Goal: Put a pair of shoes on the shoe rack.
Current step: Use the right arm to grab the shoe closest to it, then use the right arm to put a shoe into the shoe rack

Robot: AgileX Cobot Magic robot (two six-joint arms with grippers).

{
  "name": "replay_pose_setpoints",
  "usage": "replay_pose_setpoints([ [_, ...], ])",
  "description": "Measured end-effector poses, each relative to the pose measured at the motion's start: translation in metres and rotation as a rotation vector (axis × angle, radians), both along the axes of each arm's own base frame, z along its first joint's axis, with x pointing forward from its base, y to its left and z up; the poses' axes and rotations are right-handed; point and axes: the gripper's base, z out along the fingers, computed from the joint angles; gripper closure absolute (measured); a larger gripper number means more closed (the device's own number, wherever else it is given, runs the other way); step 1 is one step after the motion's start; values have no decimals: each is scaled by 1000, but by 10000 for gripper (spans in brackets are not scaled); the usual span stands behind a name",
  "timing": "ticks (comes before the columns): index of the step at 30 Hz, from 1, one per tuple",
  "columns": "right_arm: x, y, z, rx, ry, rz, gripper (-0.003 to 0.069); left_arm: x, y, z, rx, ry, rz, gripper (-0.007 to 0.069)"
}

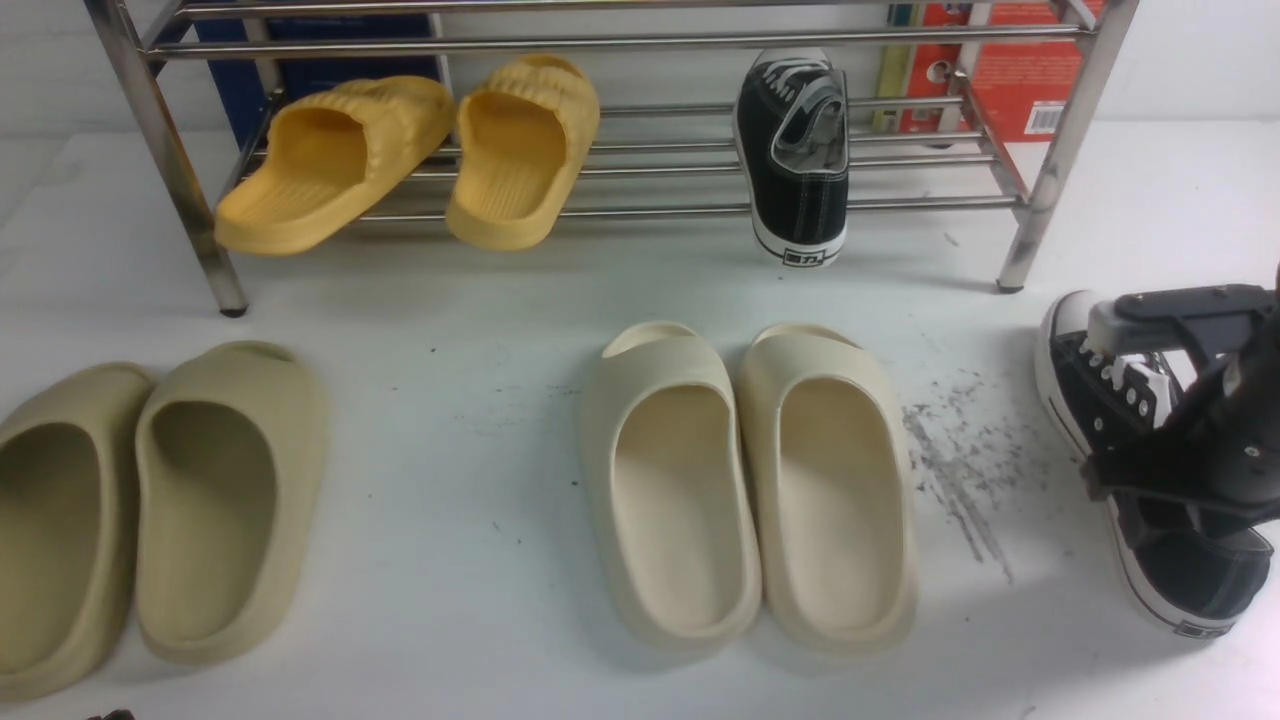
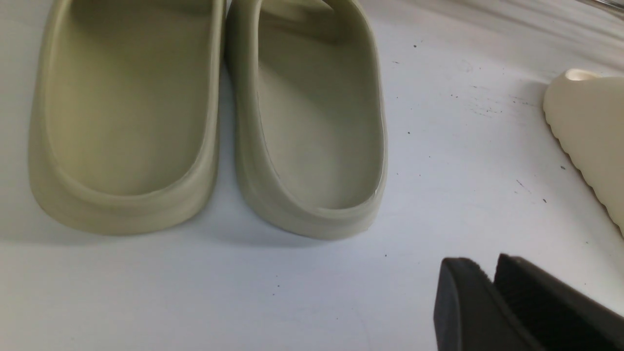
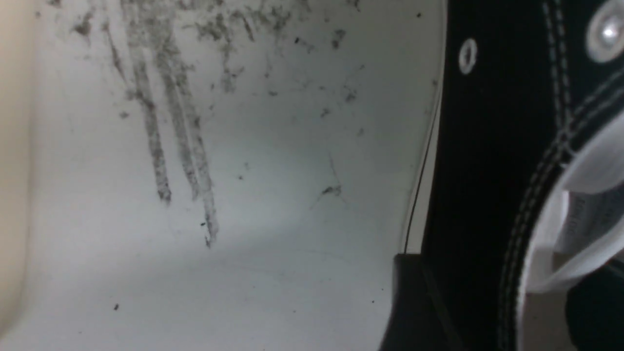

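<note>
**While one shoe (image 1: pixel 800 150) sits racked, its mate (image 1: pixel 1205 570) lies under the right gripper (image 1: pixel 1105 400)**

Right gripper hides the mate's middle; wrist view cuts off toe and heel. Its fingers are spread, one outside the shoe's side, the other at the foot opening; contact unclear. Left gripper (image 2: pixel 486 263): only dark tips visible, near each other; can't tell whether they touch. Rack (image 1: pixel 620 43) top cropped; racked shoe on the lower tier, heel outward.

Yellow slippers (image 1: pixel 520 150) share that tier, left of the shoe. Cream slides (image 1: pixel 685 500) stand on the table (image 1: pixel 450 450) between the loose shoe and green slides (image 1: pixel 225 520), whose outer one is cropped in front view.

Bare rods between the racked shoe and right leg (image 1: pixel 1065 150). Scuffed strip free between cream slides and loose shoe.
</note>
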Motion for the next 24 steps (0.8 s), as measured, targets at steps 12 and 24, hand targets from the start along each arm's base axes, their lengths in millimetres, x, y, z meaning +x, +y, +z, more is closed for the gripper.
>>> replay_pose_setpoints([
  [12,-6,-1,-2,-19,67,64,629,0,0,0,0,0,0,507],
  [24,-58,41,78,106,-45,158,627,0,0,0,0,0,0,496],
])
